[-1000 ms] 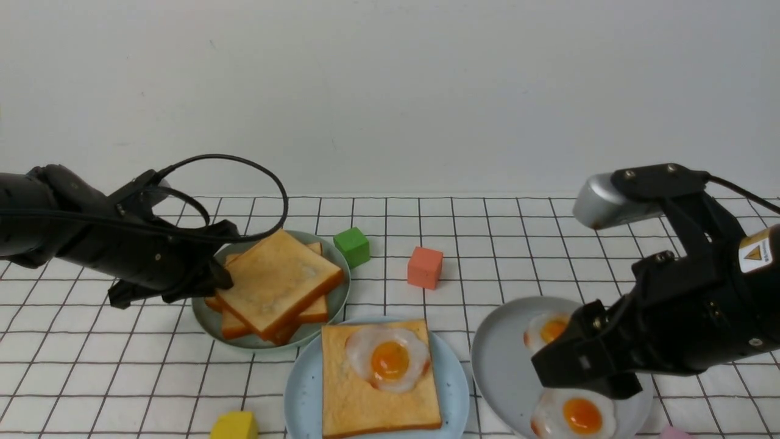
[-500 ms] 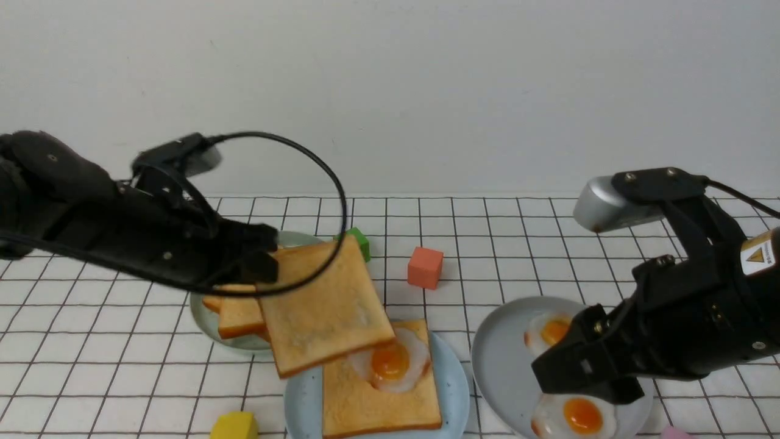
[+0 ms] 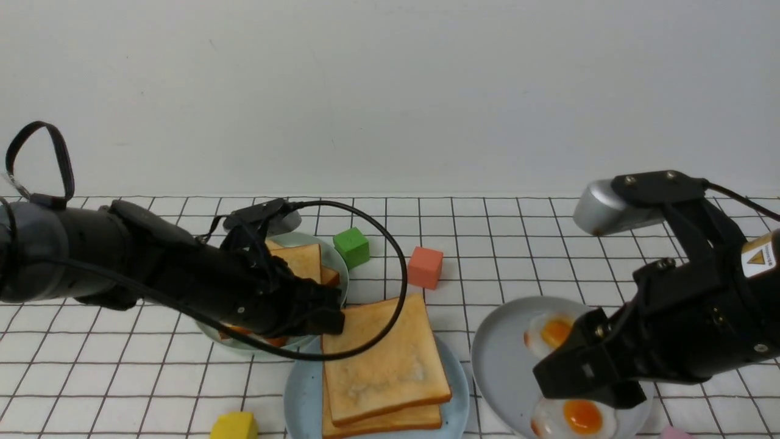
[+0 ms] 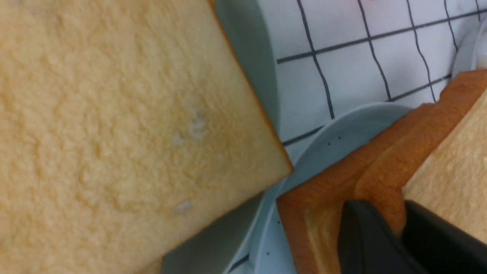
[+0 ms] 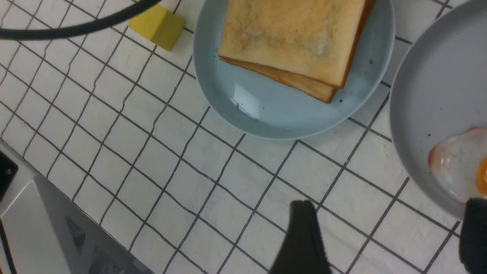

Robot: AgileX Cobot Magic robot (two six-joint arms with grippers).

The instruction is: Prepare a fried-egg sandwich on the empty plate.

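Bright even light; soft shadows; glare patch on plate (image 5: 247, 101); left wrist view slightly blurred.

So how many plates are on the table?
3. A green plate on the left, a blue plate in the middle holding toast, a grey plate on the right. None seems hidden.
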